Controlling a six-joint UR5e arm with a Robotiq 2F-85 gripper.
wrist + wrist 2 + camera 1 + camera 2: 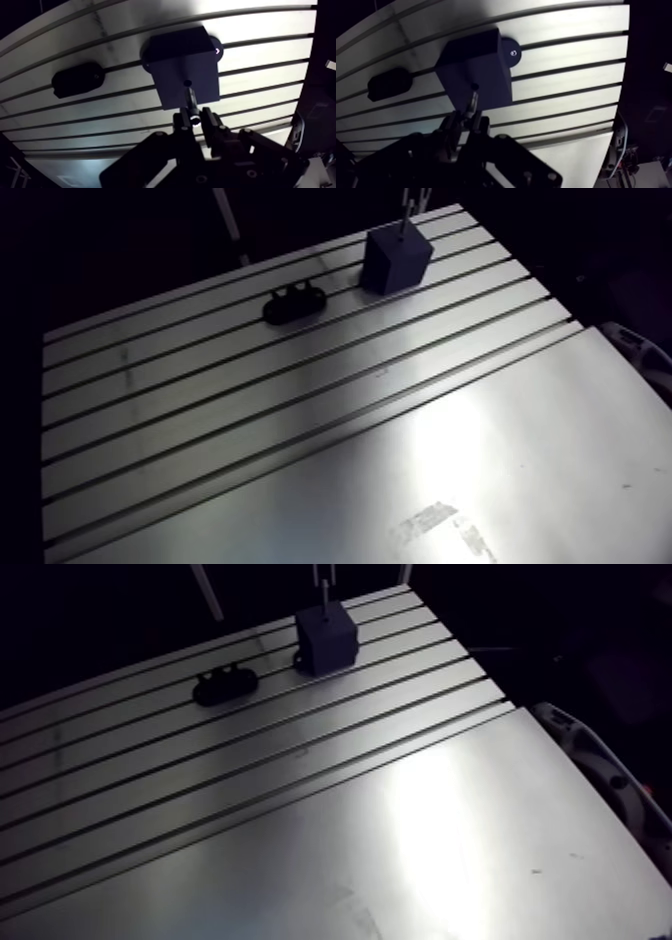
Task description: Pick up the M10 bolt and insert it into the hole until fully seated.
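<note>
My pincer point(198, 120) is closed on the M10 bolt point(190, 101) at its upper end; rigid, light, slippery steel, hanging above the hole point(187, 82).

The arm view looks down from afar over the tabletop point(300, 438), block point(396, 258) at upper right; the wrist view sits close above that block, past the end effector point(195, 118).

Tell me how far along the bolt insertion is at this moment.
Done: the bolt is off the table, clamped in the claw. In hand: it is lined up over the dark block, its tip right at the hole; whether it has entered is unclear. Left: pushing it down until seated, since most of the shank shows above the block.
</note>
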